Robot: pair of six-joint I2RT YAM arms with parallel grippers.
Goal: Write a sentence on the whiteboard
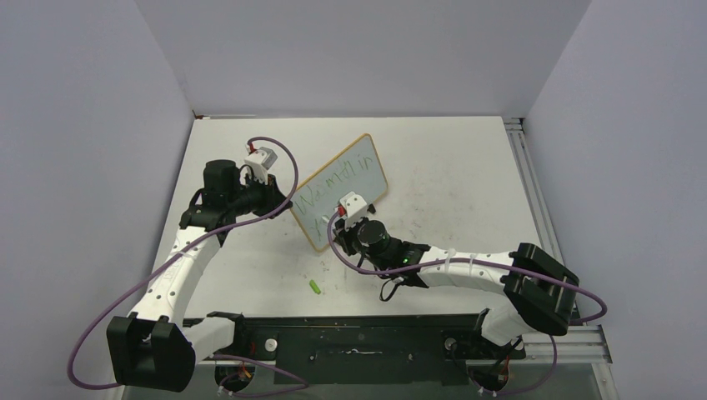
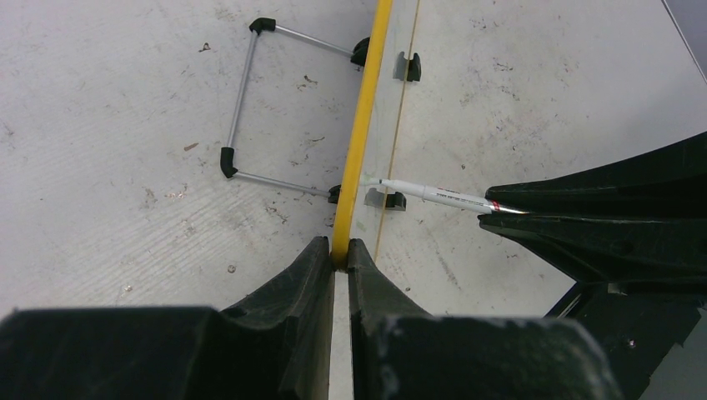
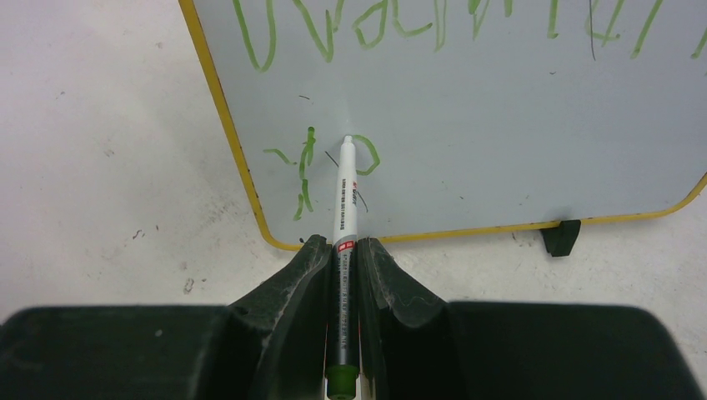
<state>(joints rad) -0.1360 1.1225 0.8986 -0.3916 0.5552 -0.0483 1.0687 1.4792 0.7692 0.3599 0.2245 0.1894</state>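
The whiteboard (image 1: pixel 340 193) stands mid-table, at 3 o'clock from the left gripper (image 2: pixel 340 252), whose fingers clamp its yellow edge to steady it. At the board's 6 o'clock, the right gripper (image 3: pixel 344 248) pinches the marker (image 3: pixel 346 187), its tip against the board on the second line of the sentence (image 3: pixel 307 158).

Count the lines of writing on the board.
2. One line runs across the top of the board; the second, only a few strokes, sits lower left at the marker tip.
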